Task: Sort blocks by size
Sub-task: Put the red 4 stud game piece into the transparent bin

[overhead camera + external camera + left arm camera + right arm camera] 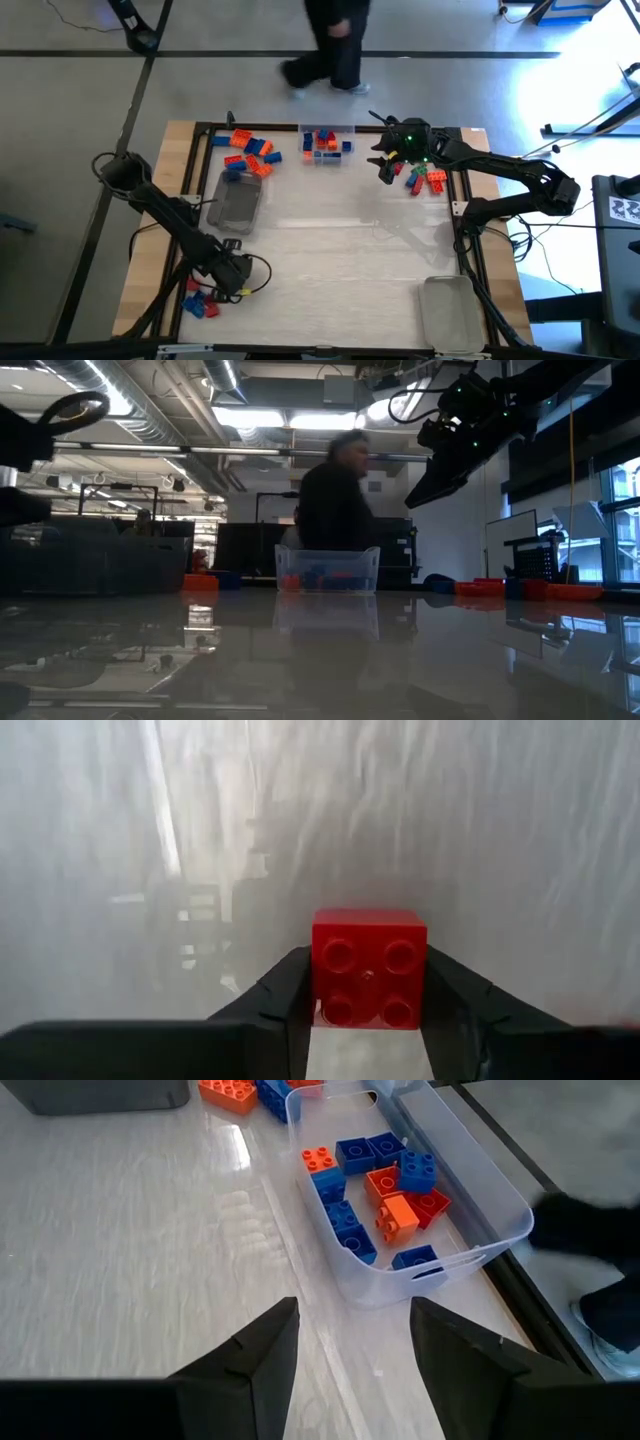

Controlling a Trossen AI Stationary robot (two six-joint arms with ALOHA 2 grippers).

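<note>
Between my left fingers (290, 995) sits a red block (369, 967), a square two-by-two brick with its four studs facing my wrist camera; one dark finger lies against each of its flat side walls, so my left gripper (236, 272) appears closed on it, low at the near-left part of the table (340, 270). I judge this brick light, rigid and smooth-walled: hard plastic that will not give under the pads, so a modest squeeze should do, but the glossy sides could let it twist or slip if I hold it off-centre. Taking it across two opposite flat faces, with the studs clear of the pads, looks the safest hold, and that is how it sits now. Just beside those fingers, on the outer side, lies a small pile of red and blue blocks (200, 303). My right gripper (386, 166) hangs high above the far end of the table, its fingers (262, 1342) partly spread with nothing between them. Ahead of them stands a clear tray (505, 1205) holding blue, orange and red blocks (385, 1200) of one small size, loosely heaped, some tilted. Tilted ones would likely be awkward to pinch; a brick lying flat with free sides is the better pick. More orange and blue blocks (248, 153) lie beyond the left side of that tray, and a mixed cluster (428, 180) lies under my right arm. A person (330, 40) walks past beyond the table.
</note>
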